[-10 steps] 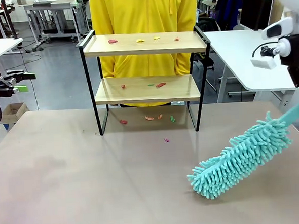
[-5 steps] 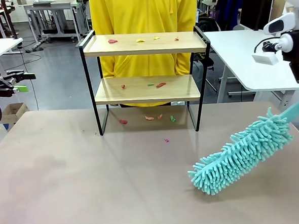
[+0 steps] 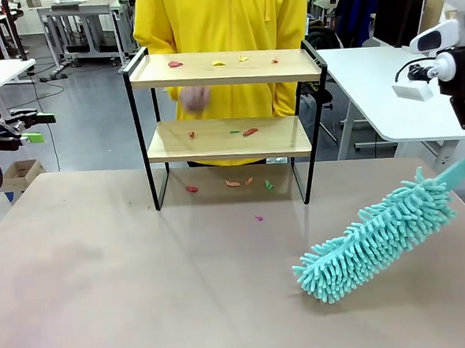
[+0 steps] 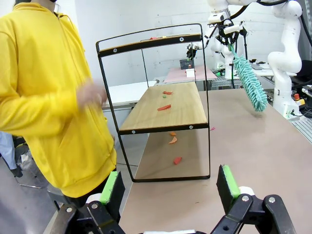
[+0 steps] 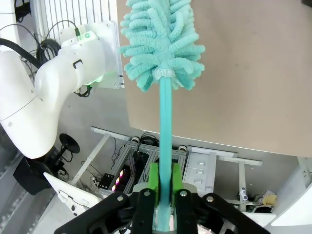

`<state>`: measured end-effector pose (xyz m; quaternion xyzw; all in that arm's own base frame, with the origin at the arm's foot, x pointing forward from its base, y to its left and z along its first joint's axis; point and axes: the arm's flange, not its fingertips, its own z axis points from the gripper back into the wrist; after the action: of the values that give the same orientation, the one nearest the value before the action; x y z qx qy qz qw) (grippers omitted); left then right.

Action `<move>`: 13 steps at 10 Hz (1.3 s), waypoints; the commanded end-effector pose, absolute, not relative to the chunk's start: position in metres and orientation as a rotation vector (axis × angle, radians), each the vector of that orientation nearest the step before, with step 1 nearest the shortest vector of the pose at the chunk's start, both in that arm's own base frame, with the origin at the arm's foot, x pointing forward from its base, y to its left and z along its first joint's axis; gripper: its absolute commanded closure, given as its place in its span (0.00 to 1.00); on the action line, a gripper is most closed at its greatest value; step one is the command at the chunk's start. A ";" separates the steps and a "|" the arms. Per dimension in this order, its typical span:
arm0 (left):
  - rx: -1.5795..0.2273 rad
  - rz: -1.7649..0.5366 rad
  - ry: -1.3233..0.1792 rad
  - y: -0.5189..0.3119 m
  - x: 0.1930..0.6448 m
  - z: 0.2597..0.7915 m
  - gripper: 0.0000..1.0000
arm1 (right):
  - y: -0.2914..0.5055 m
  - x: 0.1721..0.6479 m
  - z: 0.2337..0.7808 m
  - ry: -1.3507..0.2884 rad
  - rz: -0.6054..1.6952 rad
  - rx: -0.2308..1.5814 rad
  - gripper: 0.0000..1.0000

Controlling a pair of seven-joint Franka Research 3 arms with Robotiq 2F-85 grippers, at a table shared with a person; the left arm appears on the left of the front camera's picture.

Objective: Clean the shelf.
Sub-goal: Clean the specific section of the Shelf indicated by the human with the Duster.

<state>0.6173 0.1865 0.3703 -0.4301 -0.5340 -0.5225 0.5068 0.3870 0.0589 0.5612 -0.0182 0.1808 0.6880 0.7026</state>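
Two-tier shelf (image 3: 140, 140) at the far middle of the table (image 3: 104, 268), small coloured scraps (image 3: 250, 131) on both boards and beneath.
Behind it, a person's blurred hand (image 3: 194, 98); rightward, teal duster (image 3: 375, 240), handle pinched in right gripper (image 5: 163, 195); left gripper (image 4: 169, 183) spread wide.

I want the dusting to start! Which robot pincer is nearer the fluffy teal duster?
Right. The right pincer is shut on the handle of the duster, by the right edge of the table. The left pincer is open, away beyond the left side of the shelf.
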 end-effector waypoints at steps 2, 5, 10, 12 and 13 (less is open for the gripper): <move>-1.038 -1.263 -1.287 0.186 0.617 0.372 0.00 | 0.057 0.386 0.565 0.407 1.532 -0.040 0.87; -1.038 -1.263 -1.287 0.186 0.617 0.372 0.00 | 0.057 0.386 0.565 0.407 1.532 -0.040 0.87; -1.038 -1.263 -1.287 0.186 0.617 0.372 0.00 | 0.057 0.386 0.565 0.407 1.532 -0.040 0.87; -1.038 -1.263 -1.287 0.186 0.617 0.372 0.00 | 0.057 0.386 0.565 0.407 1.532 -0.040 0.87; -1.038 -1.263 -1.287 0.186 0.617 0.372 0.00 | 0.057 0.386 0.565 0.407 1.532 -0.040 0.87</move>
<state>0.6173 0.1865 0.3703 -0.4301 -0.5340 -0.5225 0.5068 0.3870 0.0589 0.5612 -0.0182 0.1808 0.6880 0.7026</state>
